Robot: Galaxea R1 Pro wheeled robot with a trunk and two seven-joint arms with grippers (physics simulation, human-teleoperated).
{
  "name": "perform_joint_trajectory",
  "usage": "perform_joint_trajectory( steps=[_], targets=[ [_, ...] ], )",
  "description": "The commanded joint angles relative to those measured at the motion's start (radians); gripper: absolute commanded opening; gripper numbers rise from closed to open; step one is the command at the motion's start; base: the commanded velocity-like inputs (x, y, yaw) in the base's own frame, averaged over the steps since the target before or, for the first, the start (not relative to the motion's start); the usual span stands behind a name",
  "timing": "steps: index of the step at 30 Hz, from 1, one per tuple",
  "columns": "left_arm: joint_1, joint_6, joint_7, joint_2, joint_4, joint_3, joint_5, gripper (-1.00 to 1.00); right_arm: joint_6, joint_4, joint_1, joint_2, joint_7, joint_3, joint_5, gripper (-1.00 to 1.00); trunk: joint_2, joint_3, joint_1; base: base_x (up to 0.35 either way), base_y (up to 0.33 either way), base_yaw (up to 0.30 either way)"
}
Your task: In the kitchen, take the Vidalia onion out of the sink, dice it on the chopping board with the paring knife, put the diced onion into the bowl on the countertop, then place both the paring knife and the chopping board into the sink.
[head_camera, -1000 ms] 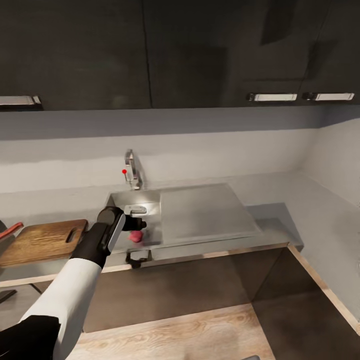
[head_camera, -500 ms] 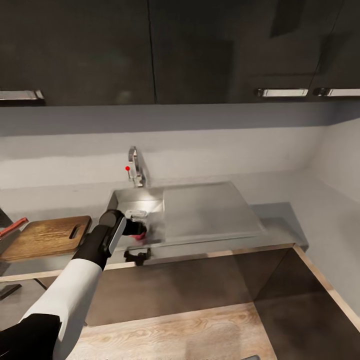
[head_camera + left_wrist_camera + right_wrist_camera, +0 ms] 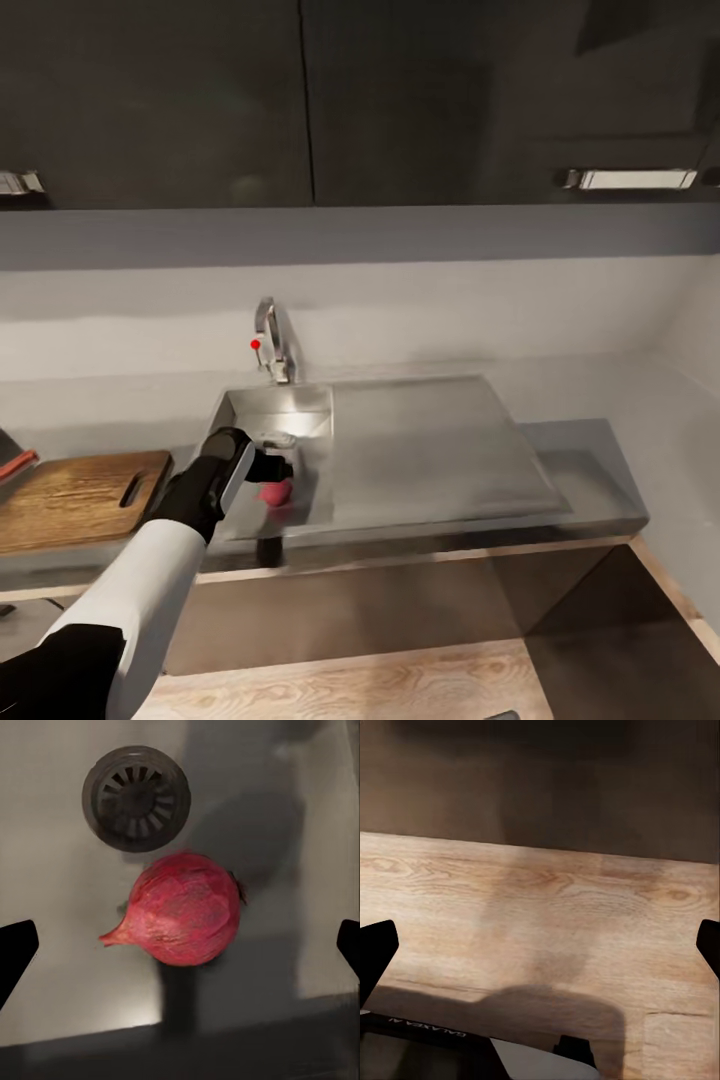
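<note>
The Vidalia onion [image 3: 184,909] lies on the sink [image 3: 300,410] floor directly below the left gripper [image 3: 180,945], centred between its two fingertips, which stand wide apart and touch nothing (the root tip points toward one finger). Just beyond the onion from the gripper is the round drain [image 3: 136,797]. Out to the side of the gripper's arm, the chopping board [image 3: 80,492] rests on the surface [image 3: 590,450], bare, with a red handle tip, probably the paring knife [image 3: 18,464], at its far end. The right gripper [image 3: 540,937] also hangs wide open, over wooden floor [image 3: 547,907]. By my reading the task has barely begun: the onion is not yet grasped, and dicing, bowl and clean-up all remain.
</note>
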Motion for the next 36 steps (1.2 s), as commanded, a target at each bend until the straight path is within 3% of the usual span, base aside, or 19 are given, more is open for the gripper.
perform_joint_trajectory(
  steps=[1, 12, 36],
  targets=[
    [-0.001, 0.004, 0.000, 0.000, 0.001, -0.001, 0.002, 1.00, -0.003, 0.000, 0.000, 0.000, 0.001, -0.002, 0.010, 1.00, -0.001, -0.003, 0.001, 0.294, -0.161, 0.070],
    [-0.001, 0.003, 0.000, -0.003, 0.051, -0.002, 0.002, 1.00, -0.003, 0.000, 0.000, 0.000, 0.001, -0.002, 0.010, 1.00, -0.001, -0.020, 0.001, 0.054, -0.033, 0.038],
    [-0.001, 0.003, -0.001, -0.008, 0.063, -0.002, -0.001, 1.00, -0.002, 0.000, 0.000, 0.000, 0.001, -0.002, 0.010, 1.00, -0.001, -0.057, 0.001, 0.028, -0.017, 0.000]
  ],
)
